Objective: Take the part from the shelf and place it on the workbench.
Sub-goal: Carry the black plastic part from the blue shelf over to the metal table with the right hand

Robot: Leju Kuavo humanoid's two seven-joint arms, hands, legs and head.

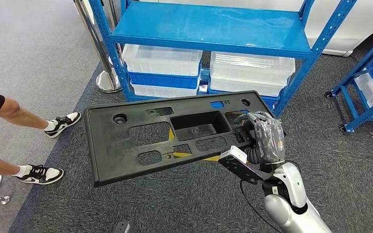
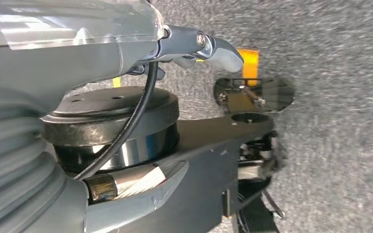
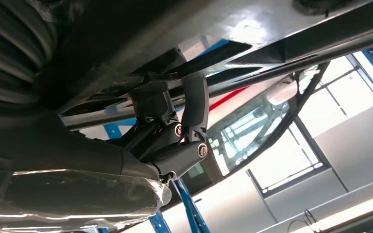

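Right hand (image 1: 264, 138) grips the black plastic panel (image 1: 175, 136) at its near-right edge, carrying it clear in front of the blue shelf (image 1: 209, 26). Left hand (image 2: 126, 58): open. Pickup done, I judge; workbench placement remains.

We note a silver right arm (image 1: 291, 199) with black joint rings and a black cable beside it, a grey right hand (image 1: 267, 138) under clear plastic wrap, and a grey ribbed left hand (image 2: 102, 58) with screw-fastened fingers.
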